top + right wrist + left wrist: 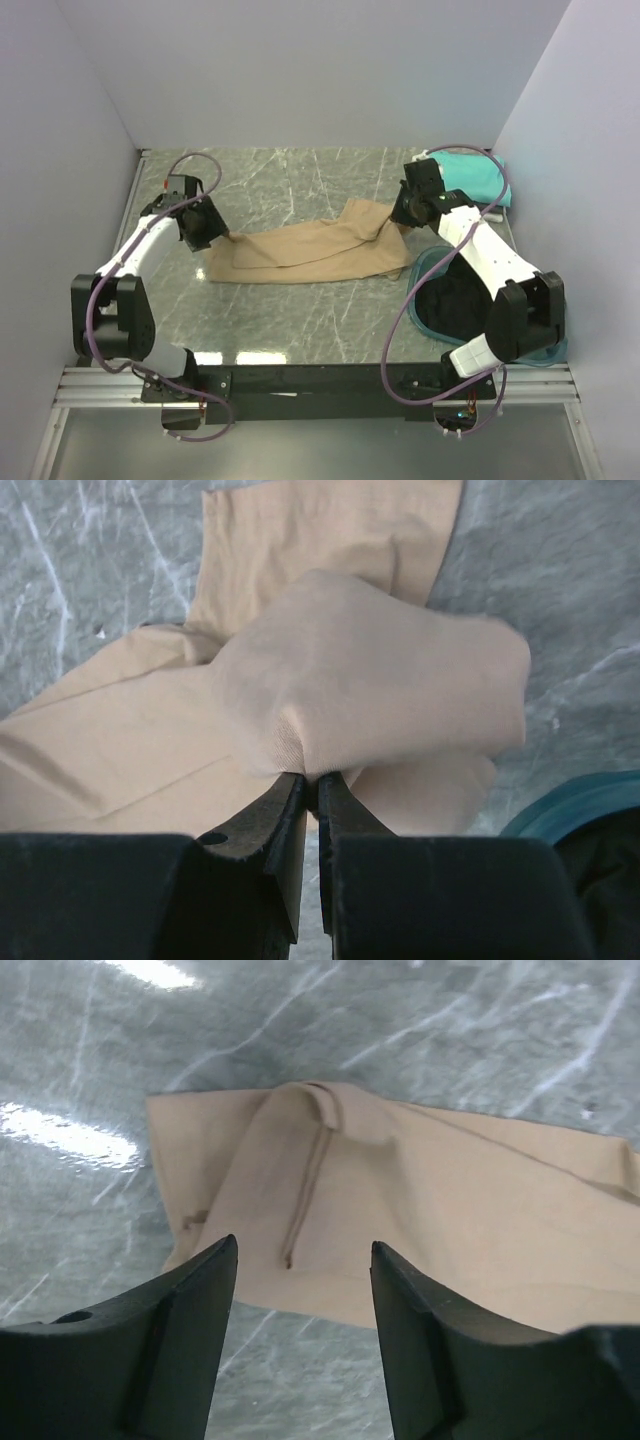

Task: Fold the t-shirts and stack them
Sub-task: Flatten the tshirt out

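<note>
Tan cloth fills the middle of the top view: one tan t-shirt (pixel 310 248) lies on the marble table (pixel 300 330) with its long axis running from one gripper to the other. The left gripper (pixel 205 232) sits at its left end and the right gripper (pixel 405 215) at its right end, where the fabric rises off the table. Beyond the right gripper, toward the far right corner, lies one folded teal t-shirt (pixel 470 175). On the near side of that gripper, under its arm, stands one teal basin (pixel 418 285) with black cloth (pixel 455 300) inside. Whether that is one garment or several I cannot tell.

From the left wrist, the left gripper (pixel 300 1255) has its jaws spread wide with nothing between them. It hovers over the shirt's near edge, and the tan t-shirt (pixel 450 1220) stretches ahead and off to its right, a raised fold just in front of the fingertips.

From the right wrist, the right gripper (pixel 312 778) is clamped on a bunch of the tan t-shirt (pixel 370 670), which bulges just ahead of the fingertips. The rest of the shirt trails away to its left. The basin's rim (pixel 570 800) shows close by on its right.

The free left gripper, I judge, is the better placed to take the loose end.
</note>
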Available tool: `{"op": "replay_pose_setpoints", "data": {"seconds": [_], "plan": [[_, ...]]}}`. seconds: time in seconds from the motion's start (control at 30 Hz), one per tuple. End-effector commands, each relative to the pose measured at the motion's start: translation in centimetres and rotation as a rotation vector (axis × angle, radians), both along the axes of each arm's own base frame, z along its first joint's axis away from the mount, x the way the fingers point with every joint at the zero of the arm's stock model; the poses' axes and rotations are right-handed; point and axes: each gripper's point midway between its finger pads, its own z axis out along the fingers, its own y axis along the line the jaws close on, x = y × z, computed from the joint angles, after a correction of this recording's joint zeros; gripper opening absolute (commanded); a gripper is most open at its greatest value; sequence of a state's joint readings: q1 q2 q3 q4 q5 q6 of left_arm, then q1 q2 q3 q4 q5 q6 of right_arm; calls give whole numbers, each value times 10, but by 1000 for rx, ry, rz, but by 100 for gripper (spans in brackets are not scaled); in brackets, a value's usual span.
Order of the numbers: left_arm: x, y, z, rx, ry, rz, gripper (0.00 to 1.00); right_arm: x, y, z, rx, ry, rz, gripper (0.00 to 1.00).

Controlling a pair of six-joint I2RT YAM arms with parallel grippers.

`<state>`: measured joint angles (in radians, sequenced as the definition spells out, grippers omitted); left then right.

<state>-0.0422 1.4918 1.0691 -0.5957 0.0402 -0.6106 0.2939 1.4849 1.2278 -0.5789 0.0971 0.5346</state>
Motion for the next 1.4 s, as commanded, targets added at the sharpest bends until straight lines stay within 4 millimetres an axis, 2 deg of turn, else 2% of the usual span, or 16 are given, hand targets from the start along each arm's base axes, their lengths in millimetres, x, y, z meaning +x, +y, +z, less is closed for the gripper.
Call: {"op": "replay_pose_setpoints", "data": {"seconds": [0.0,0.03,0.13,0.23,0.3,0.47,0.53,0.63,0.83,1.13,1.23,1.27,1.3,1.33,1.37], "plan": [[6,-14,22,-26,-113,-49,61,8,15,16,80,-67,19,0],[-2,-17,10,-44,-88,-48,60,7,17,14,88,-60,25,0],[-17,-34,-5,-89,-62,-73,58,3,22,6,95,-41,35,0],[-19,-47,-15,-68,-50,-95,57,2,27,1,100,-28,47,0],[-21,-47,-28,-40,-5,-85,58,2,29,0,100,-23,50,0],[-7,-49,-25,-1,-19,-86,56,1,31,1,100,-25,57,0],[-4,-41,-28,48,-2,-76,55,0,31,-1,100,-18,57,0],[-6,-34,-40,89,36,-77,54,-2,31,-3,103,-14,54,0],[-6,-38,-54,83,67,-90,50,-10,29,-12,101,7,55,0],[-12,-43,-66,98,103,-107,41,-9,28,-14,94,11,50,0],[-15,-42,-67,104,110,-108,28,-9,28,-15,95,16,49,0],[-15,-42,-67,106,109,-107,19,-9,29,-15,95,15,51,0],[-15,-41,-65,109,110,-105,15,-9,29,-14,97,14,50,0],[-11,-41,-57,114,94,-104,1,-7,28,-10,95,2,53,0],[-11,-41,-57,114,94,-104,1,-6,29,-8,94,-2,57,0]]}}
